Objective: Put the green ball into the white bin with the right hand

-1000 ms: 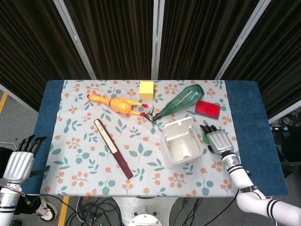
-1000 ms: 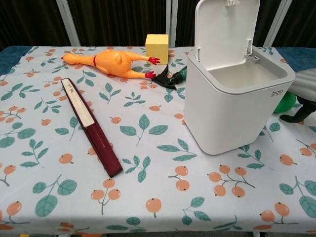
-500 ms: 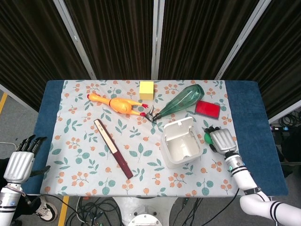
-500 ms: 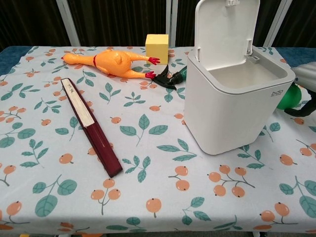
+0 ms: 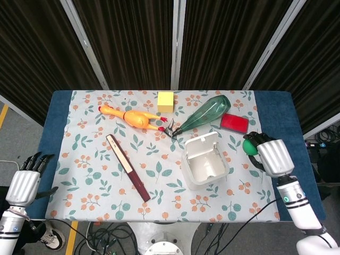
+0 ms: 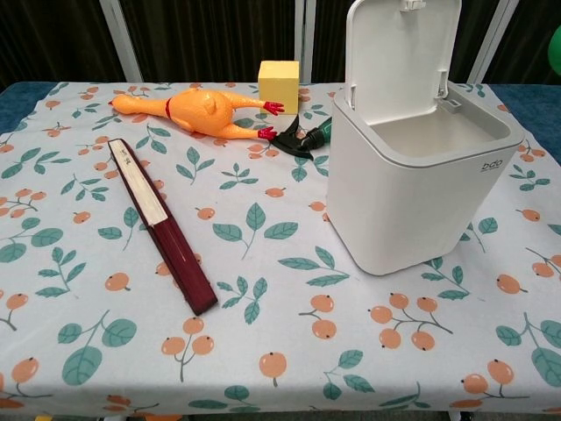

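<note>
My right hand (image 5: 272,155) is raised above the table's right side and holds the green ball (image 5: 249,147) in its dark fingers. In the chest view only a sliver of the green ball (image 6: 557,48) shows at the right edge. The white bin (image 5: 205,162) stands with its lid flipped up, to the left of that hand, and its inside looks empty (image 6: 438,140). My left hand (image 5: 24,183) hangs off the table's left edge with fingers apart and nothing in it.
On the floral cloth lie a rubber chicken (image 5: 130,117), a yellow block (image 5: 166,101), a green glass bottle (image 5: 204,113), a red flat box (image 5: 234,123) and a dark red folded fan (image 5: 127,167). The blue table edge (image 5: 291,159) runs under the right hand.
My right hand closed on the green ball beside the bin, lifted it off the cloth and rose toward the camera, drifting right. In the chest view it has left the frame to the right.
</note>
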You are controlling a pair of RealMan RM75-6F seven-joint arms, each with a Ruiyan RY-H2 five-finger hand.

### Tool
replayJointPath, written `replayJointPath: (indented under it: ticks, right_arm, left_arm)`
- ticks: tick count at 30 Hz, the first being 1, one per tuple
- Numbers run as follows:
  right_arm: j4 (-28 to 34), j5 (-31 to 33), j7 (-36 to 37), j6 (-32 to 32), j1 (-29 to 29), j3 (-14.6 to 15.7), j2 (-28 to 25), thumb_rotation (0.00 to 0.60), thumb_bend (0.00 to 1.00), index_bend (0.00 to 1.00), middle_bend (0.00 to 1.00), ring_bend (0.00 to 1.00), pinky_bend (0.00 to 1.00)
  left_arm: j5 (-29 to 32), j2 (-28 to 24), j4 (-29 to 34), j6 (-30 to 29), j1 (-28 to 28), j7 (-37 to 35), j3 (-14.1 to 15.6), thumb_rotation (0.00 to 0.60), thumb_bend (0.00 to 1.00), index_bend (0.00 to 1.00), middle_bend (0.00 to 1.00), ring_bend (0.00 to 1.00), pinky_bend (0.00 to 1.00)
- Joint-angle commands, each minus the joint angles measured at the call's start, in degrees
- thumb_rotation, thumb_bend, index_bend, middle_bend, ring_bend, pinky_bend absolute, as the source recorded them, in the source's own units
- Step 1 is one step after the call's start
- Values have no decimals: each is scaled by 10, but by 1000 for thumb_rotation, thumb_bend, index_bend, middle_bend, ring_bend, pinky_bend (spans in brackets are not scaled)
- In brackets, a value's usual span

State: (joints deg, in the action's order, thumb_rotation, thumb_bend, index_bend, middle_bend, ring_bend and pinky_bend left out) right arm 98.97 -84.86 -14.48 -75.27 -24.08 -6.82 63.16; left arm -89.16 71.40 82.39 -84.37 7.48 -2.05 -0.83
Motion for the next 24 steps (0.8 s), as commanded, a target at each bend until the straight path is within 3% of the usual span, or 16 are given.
replayJointPath:
  ticks: [1,8,12,15,19,24]
  right_arm:
    - [49,-56,18,-25,17,12,-29,600,385,445,437,432,651]
    - [71,-93,30,18,-10,23,1,600,392,439,435,432,648]
    - [70,-96,37,33,-21,22,14,600,378,377,429,430,618]
    - [71,-90,32,44,-26,20,21,600,358,245,352,325,497]
    - [77,-100,30,45,-30,21,26,600,287,23,132,46,277]
    - [74,-112,40,37,-27,25,25,600,227,0,53,0,208]
  left_arm:
    - [-2,1,3,1,2,3,0,600,94,141,162,60,150]
    - [2,-2,6,-3,-1,5,-1,600,93,141,162,60,150]
    - [4,-3,2,-4,-4,-2,0,600,94,141,162,60,151]
    - [4,-1,-3,-4,-5,-7,1,600,93,141,162,60,151]
    - [4,3,-10,-3,-4,-12,1,600,94,141,162,60,151]
    - [4,5,-12,-3,-4,-13,2,600,94,141,162,60,151]
